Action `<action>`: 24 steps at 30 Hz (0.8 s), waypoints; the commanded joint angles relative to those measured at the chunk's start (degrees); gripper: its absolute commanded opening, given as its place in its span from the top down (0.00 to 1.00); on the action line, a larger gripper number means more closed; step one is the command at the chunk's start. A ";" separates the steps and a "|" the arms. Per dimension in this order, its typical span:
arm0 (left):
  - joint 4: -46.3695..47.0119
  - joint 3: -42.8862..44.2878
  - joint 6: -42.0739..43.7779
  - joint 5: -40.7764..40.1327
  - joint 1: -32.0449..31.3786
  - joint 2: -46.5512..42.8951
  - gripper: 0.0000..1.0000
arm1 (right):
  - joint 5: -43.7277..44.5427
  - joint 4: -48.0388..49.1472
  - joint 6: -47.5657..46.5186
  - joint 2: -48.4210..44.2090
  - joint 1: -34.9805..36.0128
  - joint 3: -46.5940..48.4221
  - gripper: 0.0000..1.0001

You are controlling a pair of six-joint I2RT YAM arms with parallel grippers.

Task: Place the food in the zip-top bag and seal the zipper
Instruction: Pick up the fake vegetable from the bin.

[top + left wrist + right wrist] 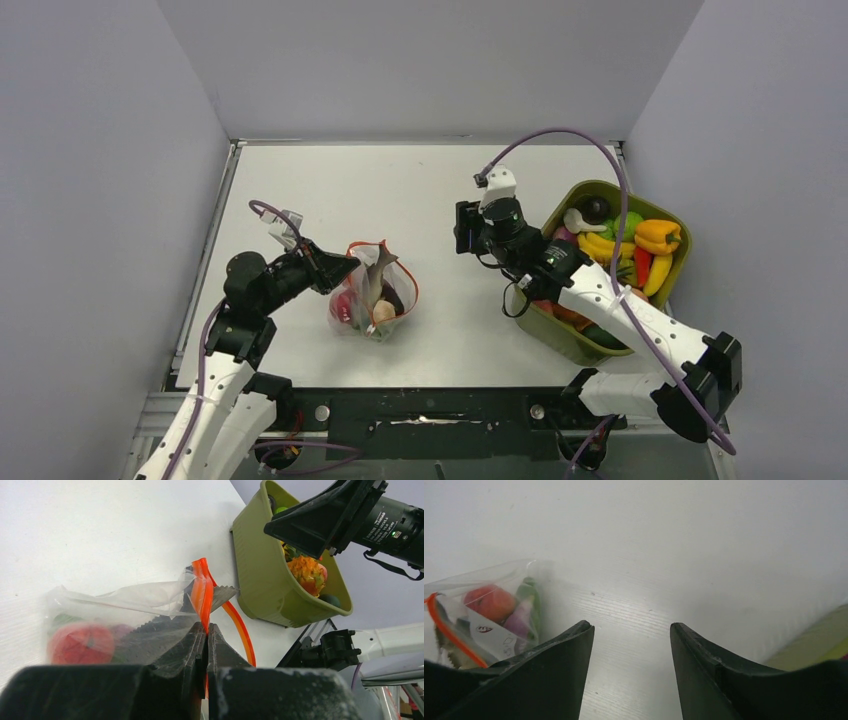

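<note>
The zip-top bag [392, 300] lies left of centre with its mouth open; red [345, 305], beige [383, 312] and greyish food pieces are inside. My left gripper [345, 270] is shut on the orange-red zipper [412, 283] at the bag's left end. In the left wrist view the jaws [206, 626] pinch the zipper strip [202, 595], with the bag [125, 600] and a red piece [80, 642] to the left. My right gripper [465, 228] is open and empty, right of the bag; its wrist view [631, 627] shows bare table between the fingers and the bag [489, 615] at left.
An olive-green tub [573, 340] stands at the right, holding more food: yellow [600, 245], orange [657, 235], red [642, 265] and green pieces. The right arm stretches over its near-left side. The tub also shows in the left wrist view [265, 580]. Grey walls enclose the table.
</note>
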 commanded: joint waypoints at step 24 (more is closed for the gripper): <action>0.93 0.35 3.22 1.39 -0.06 -0.26 1.00 | 16.54 -4.40 -15.77 4.55 -29.19 5.73 0.59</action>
